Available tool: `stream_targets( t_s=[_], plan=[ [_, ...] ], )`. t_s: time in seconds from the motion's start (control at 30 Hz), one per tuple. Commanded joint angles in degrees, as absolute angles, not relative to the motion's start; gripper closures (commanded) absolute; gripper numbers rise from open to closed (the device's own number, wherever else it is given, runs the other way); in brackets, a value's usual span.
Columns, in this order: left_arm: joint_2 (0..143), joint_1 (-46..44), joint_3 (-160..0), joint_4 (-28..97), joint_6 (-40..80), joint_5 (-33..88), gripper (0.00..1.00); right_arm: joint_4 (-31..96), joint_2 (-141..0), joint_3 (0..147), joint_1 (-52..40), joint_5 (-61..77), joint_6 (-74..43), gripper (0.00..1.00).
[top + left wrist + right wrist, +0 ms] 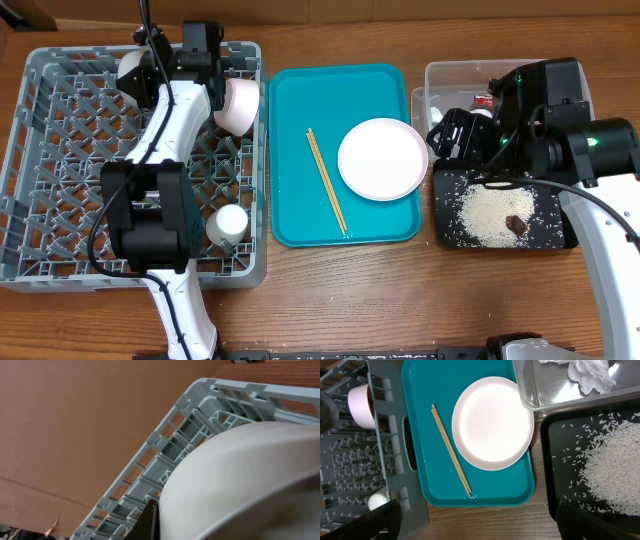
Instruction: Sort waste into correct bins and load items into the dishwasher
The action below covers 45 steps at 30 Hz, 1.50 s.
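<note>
From above, you are seeing the grey dish rack [60, 275] sitting on the left of the worktop [330, 300]. Your left arm [165, 130] is reaching to its far side, and the left jaws are hanging there beside a pale bowl [130, 68]. A pinkish bowl [243, 105] is leaning at the rack's right wall, and a small white cup [231, 222] is sitting in its near right part. In the middle, the teal tray [290, 200] is carrying the chopsticks [325, 180] and the white plate [382, 158], lying apart. The right jaws are hovering where the clear tub [450, 72] is meeting the black tray [548, 238]; rice [488, 212] and a brown lump [516, 224] are lying in that tray.

In the left wrist view, the pale bowl [240, 485] is filling the lower right of the frame, close to a corner of the dish rack [165, 455]. One dark finger [150, 521] is touching its edge. The left jaws are standing closed and narrow; whether they are pinching the rim, you cannot tell.

In the right wrist view, the two fingers [375, 520] are standing wide apart, holding nothing. Below them, the plate [492, 422] and chopsticks [451, 450] are lying on the teal tray [425, 485], and a white tissue [590, 372] is lying in the clear tub [555, 404].
</note>
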<state>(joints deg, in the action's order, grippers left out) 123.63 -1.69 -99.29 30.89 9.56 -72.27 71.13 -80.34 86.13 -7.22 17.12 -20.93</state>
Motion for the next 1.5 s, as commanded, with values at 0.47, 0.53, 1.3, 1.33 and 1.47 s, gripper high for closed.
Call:
stream_targets(
  t_s=[0.47,0.53,1.3,1.33,1.47],
  plan=[
    [126.43,-2.85,-98.72,32.99,11.46,-69.60,0.96,70.87,-80.42,86.21,-7.09,16.51,-20.53,0.00],
    [126.43,-4.32,-98.72,33.98,11.38,-68.31,0.95,70.87,-80.42,86.21,-7.09,16.51,-20.53,0.00],
    [124.66,-8.62,-101.21,39.86,2.55,-59.35,0.00,70.87,-80.42,86.21,-7.09,16.53,-20.53,0.00],
    [124.18,-8.80,-101.54,40.29,2.48,-59.00,0.00,70.87,-80.42,86.21,-7.09,16.51,-20.53,0.00],
    [122.26,-9.32,-102.10,41.47,0.27,-55.48,0.00,70.87,-80.42,86.21,-7.09,16.51,-20.53,0.00]
  ],
)
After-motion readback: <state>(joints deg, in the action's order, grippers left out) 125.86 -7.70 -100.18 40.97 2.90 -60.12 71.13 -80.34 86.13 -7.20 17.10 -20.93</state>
